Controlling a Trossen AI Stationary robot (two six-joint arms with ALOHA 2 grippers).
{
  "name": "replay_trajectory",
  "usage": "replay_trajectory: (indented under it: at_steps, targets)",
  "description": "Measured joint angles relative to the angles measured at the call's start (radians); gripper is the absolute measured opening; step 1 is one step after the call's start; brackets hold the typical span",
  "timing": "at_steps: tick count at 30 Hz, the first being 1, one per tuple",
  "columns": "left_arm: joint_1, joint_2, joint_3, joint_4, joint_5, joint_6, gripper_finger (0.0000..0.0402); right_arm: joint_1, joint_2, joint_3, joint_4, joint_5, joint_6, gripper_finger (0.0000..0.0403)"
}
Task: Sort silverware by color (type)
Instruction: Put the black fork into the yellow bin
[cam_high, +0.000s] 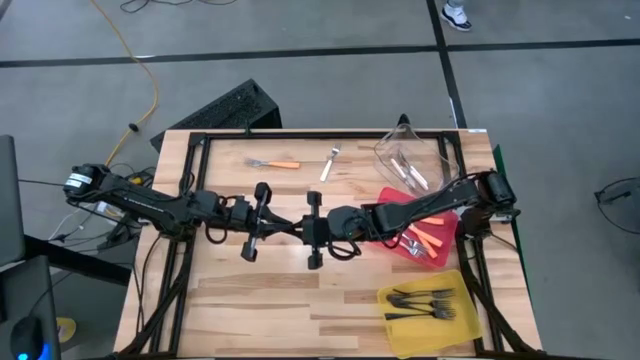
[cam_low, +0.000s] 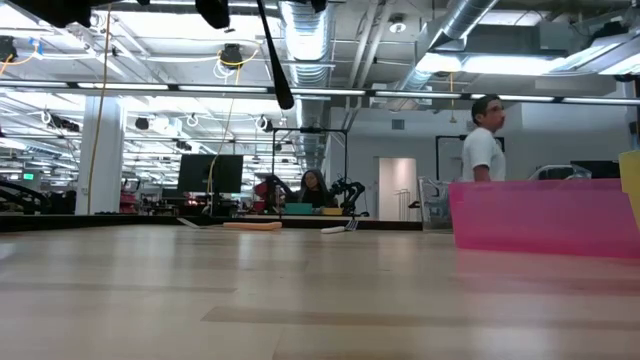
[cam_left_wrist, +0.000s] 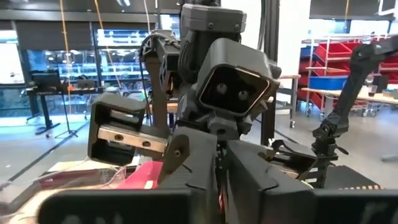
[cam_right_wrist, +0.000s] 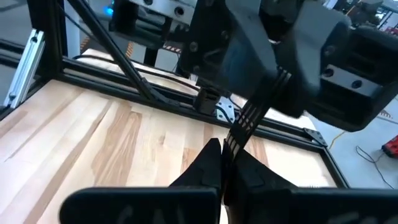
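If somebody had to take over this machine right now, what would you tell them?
Right gripper: shut on a black fork, above mid-table.
Left gripper: close opposite it.
Done: black forks in the yellow bin, orange-handled forks in the red bin, pale forks in the clear bin.
Left: bin the held fork, then the loose orange-handled fork and silver fork.

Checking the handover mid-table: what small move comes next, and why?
Probably the left gripper should release and back off: the right gripper is shut on the black fork spanning both, and the yellow bin holding black forks is on its side.
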Motion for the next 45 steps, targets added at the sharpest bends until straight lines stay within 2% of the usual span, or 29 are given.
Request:
replay_trajectory:
  at_steps: [6, 9, 13, 19, 25, 30, 33, 39, 45]
  targets:
    - [-0.026, 0.000, 0.000, -0.001, 0.002, 0.044, 0.0105, 0.014, -0.043, -0.001, -0.056, 0.021, -0.019, 0.0023]
    - [-0.041, 0.000, 0.000, -0.006, -0.033, 0.059, 0.0148, 0.025, -0.070, 0.002, -0.083, 0.036, -0.024, 0.0023]
    - [-0.048, 0.000, 0.000, -0.009, -0.085, 0.060, 0.0199, 0.053, -0.118, 0.000, -0.169, 0.108, -0.024, 0.0023]
    - [-0.048, -0.001, 0.000, -0.058, -0.136, 0.037, 0.0232, 0.130, -0.228, 0.001, -0.423, 0.239, 0.073, 0.0023]
    - [-0.048, -0.001, 0.000, -0.103, -0.138, 0.032, 0.0234, 0.239, -0.320, -0.001, -0.714, 0.332, 0.358, 0.0023]
    - [-0.048, -0.001, 0.000, -0.115, -0.143, 0.015, 0.0234, 0.339, -0.359, 0.000, -0.969, 0.329, 0.682, 0.0023]
    - [-0.048, -0.001, 0.000, -0.132, -0.172, 0.009, 0.0234, 0.403, -0.362, -0.001, -1.128, 0.279, 0.905, 0.0023]
    - [-0.048, -0.001, 0.000, -0.142, -0.222, 0.002, 0.0234, 0.539, -0.351, -0.001, -1.244, 0.160, 1.246, 0.0023]
    - [-0.048, -0.001, 0.000, -0.142, -0.224, -0.024, 0.0234, 0.643, -0.314, 0.000, -1.324, 0.152, 1.449, 0.0023]
